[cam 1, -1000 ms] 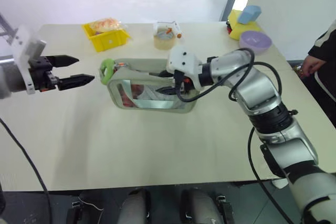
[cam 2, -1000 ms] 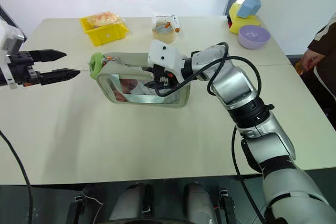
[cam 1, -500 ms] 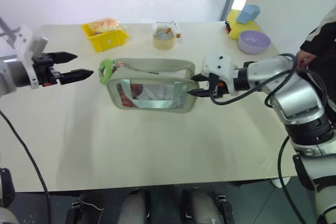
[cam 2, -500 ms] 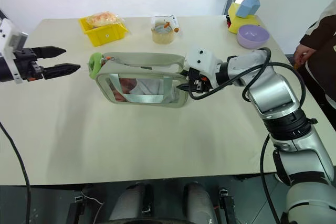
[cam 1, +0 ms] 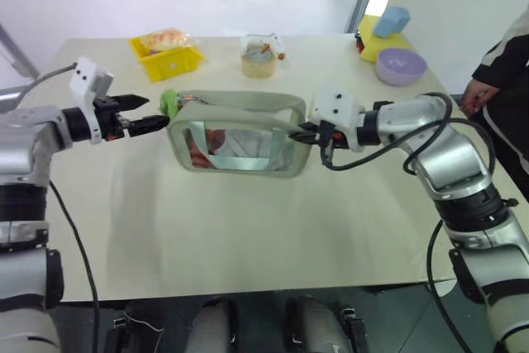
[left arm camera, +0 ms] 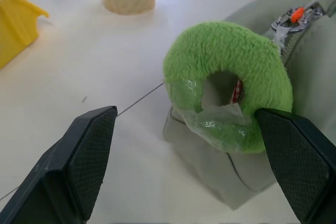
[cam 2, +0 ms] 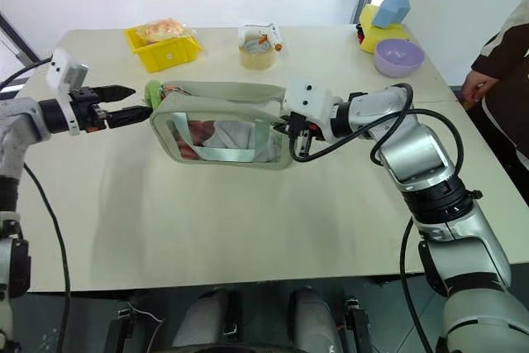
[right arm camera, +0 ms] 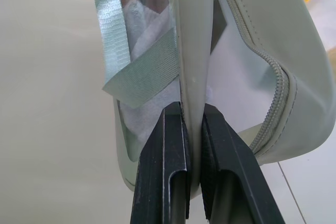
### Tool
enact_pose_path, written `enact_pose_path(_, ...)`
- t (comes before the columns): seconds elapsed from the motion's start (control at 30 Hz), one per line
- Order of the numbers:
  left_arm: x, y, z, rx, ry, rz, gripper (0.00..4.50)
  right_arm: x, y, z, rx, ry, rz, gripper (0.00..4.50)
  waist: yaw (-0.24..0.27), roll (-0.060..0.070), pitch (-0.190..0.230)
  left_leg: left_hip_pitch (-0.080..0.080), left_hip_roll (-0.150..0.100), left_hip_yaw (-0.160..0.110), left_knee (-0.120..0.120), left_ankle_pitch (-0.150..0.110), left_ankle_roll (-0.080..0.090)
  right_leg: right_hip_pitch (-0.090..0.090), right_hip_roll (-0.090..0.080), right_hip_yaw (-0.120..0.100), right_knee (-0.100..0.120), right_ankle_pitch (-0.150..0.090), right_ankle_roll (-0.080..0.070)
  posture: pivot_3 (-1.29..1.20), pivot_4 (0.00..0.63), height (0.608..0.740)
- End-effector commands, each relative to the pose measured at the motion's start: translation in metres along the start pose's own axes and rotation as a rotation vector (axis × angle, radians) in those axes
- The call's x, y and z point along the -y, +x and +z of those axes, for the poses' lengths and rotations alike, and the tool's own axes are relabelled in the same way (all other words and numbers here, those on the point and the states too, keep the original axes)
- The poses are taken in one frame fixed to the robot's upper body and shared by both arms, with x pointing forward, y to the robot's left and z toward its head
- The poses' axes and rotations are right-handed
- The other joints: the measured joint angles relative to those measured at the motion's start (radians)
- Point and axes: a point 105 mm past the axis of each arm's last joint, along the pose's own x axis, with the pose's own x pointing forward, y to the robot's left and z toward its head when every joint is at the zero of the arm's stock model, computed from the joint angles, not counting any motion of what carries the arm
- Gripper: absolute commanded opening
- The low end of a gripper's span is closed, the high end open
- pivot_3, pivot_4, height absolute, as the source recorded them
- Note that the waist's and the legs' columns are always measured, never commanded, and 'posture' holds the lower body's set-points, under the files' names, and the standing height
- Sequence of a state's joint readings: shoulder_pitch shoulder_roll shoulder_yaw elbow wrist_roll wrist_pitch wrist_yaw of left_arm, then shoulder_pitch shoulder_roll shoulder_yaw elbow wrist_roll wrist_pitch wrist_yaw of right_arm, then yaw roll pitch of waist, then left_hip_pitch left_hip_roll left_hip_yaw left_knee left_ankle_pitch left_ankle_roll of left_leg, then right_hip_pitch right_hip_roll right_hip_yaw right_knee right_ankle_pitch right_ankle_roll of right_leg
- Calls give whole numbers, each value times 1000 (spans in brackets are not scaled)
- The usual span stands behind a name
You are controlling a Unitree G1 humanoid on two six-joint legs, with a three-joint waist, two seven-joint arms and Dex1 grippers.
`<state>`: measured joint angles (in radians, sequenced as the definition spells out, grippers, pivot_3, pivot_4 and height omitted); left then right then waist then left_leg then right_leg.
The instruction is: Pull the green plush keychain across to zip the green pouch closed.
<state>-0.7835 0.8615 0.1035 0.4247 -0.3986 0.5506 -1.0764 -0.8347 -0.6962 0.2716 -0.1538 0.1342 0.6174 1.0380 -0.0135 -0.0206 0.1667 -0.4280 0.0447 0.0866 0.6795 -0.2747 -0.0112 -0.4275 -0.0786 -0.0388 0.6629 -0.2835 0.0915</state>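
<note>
Lying mid-table (cam 1: 248,221): green pouch (cam 1: 240,134), soft sage fabric, clear window. Green plush keychain (left arm camera: 228,85), fuzzy lime ring, at its left end, apparently tape-wrapped. Right tool (right arm camera: 190,145), earlier wider, now pinching pouch's edge. Left tool (left arm camera: 194,166) wide, now nearer, flanking keychain.

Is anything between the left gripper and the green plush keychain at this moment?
Nothing visible. The open left gripper faces the green plush keychain directly, with only bare table between them. The right gripper is clamped on the green pouch at its far end.
</note>
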Motion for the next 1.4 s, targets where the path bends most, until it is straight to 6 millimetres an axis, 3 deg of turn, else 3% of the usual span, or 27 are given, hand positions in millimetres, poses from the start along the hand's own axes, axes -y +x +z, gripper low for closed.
enact_pose_path(0.03,-2,2,14,35,57,11,4500,-5,1,8,24,-44,8,115,0,0,0,0,0,0,0,0,0,0,0,0,0,0,0,0,150,739)
enact_pose_path(0.33,-6,7,20,76,28,3,4500,-9,0,6,19,-36,25,115,0,0,0,0,0,0,0,0,0,0,0,0,0,0,0,0,150,739)
enact_pose_path(0.67,-24,-7,32,85,40,38,4500,-14,-7,-3,-13,-29,42,115,2,0,0,0,0,0,1,0,0,0,0,0,0,0,0,0,150,739)
enact_pose_path(1.1,-6,24,23,97,12,-64,4500,-15,-9,-2,-16,-34,39,115,2,0,0,0,-1,0,1,0,0,1,0,-1,0,0,0,0,150,739)
enact_pose_path(1.2,-1,27,24,109,8,-87,3714,-13,-8,-1,-14,-33,32,0,4,0,0,0,-1,0,2,0,0,2,0,-1,0,0,0,0,150,739)
enact_pose_path(1.4,3,25,26,118,9,-103,601,-11,-7,-3,-20,-37,22,0,2,0,0,0,-1,-1,2,0,0,2,-1,-1,0,0,0,0,150,739)
